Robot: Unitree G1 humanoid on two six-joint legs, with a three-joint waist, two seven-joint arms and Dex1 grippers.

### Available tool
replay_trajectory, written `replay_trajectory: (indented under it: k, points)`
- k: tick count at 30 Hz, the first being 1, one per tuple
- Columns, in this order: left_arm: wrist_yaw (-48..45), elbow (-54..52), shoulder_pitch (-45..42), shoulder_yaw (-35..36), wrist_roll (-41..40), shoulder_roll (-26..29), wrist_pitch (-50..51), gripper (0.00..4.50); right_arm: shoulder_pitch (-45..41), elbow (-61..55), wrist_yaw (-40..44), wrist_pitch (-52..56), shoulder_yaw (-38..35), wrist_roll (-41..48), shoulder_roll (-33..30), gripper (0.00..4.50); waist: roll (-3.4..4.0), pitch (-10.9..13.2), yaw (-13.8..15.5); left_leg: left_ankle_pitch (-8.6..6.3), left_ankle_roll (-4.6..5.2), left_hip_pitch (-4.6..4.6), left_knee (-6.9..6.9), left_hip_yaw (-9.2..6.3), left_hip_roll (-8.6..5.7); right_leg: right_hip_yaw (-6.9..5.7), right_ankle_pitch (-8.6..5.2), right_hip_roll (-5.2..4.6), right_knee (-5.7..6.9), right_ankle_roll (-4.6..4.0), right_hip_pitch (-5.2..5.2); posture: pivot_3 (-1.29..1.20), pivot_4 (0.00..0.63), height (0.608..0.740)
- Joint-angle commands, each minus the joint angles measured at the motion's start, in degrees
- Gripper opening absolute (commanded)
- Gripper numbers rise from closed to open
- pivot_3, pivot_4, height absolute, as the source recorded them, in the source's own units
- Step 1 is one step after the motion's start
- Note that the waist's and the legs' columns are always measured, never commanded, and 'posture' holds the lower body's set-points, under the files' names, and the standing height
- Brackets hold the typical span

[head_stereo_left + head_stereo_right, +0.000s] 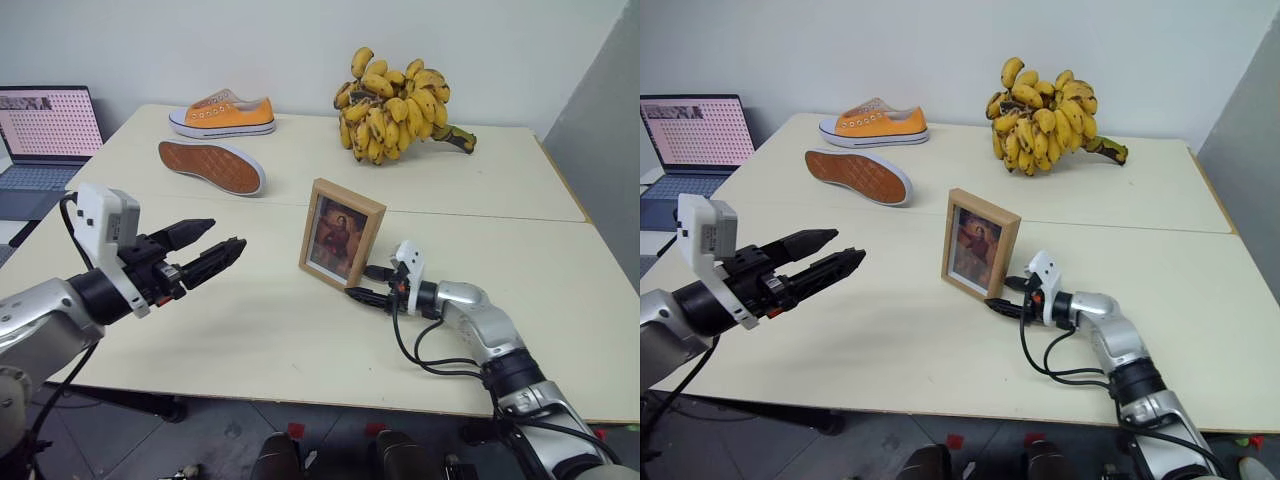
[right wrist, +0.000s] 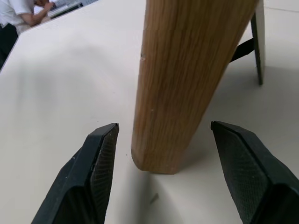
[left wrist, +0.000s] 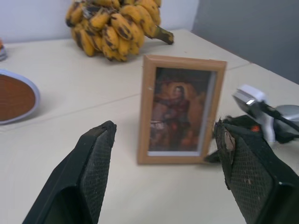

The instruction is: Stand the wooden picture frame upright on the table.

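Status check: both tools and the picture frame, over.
Left tool open, hovering clear of frame. Right tool open, fingers either side of the frame's edge, not gripping. Wooden picture frame upright on table, stand out behind. Nothing in the way.

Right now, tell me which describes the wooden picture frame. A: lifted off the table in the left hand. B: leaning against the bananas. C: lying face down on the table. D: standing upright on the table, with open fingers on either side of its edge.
D: the wooden picture frame stands on the table on its fold-out stand, and the right hand has open fingers on either side of its edge, not touching it.
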Motion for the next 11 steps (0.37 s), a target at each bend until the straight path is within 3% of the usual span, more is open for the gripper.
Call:
replay_trajectory:
  k: [1,6,11]
  points:
    - [-0.2,1.0,-1.9,-2.3,1.6,-0.6,-3.3,3.58,4.8,-11.3,2.7,2.5,-3.4,0.1,-8.0,3.32,0.03,0.0,0.3,0.0,0.0,-0.02,0.0,0.0,-0.01,0.0,0.0,0.0,-0.02,0.0,-0.01,0.0,0.15,0.74]
    - [-2.8,2.7,-2.3,-4.2,2.6,0.2,-4.7,3.58,9.2,-26.1,4.0,12.2,-10.1,7.5,-16.5,3.32,0.03,0.0,0.3,0.0,0.01,-0.06,0.03,0.02,0.0,0.05,-0.02,0.01,-0.01,0.04,-0.06,0.0,0.15,0.74]
    - [-4.0,4.3,-3.0,-6.5,4.5,0.0,-5.9,3.58,5.9,-34.5,-2.7,21.3,-15.3,14.6,-15.4,3.32,0.03,0.0,-0.5,0.0,0.01,-0.01,0.01,0.01,0.05,0.05,-0.09,0.07,0.0,0.14,-0.04,0.0,0.15,0.74]
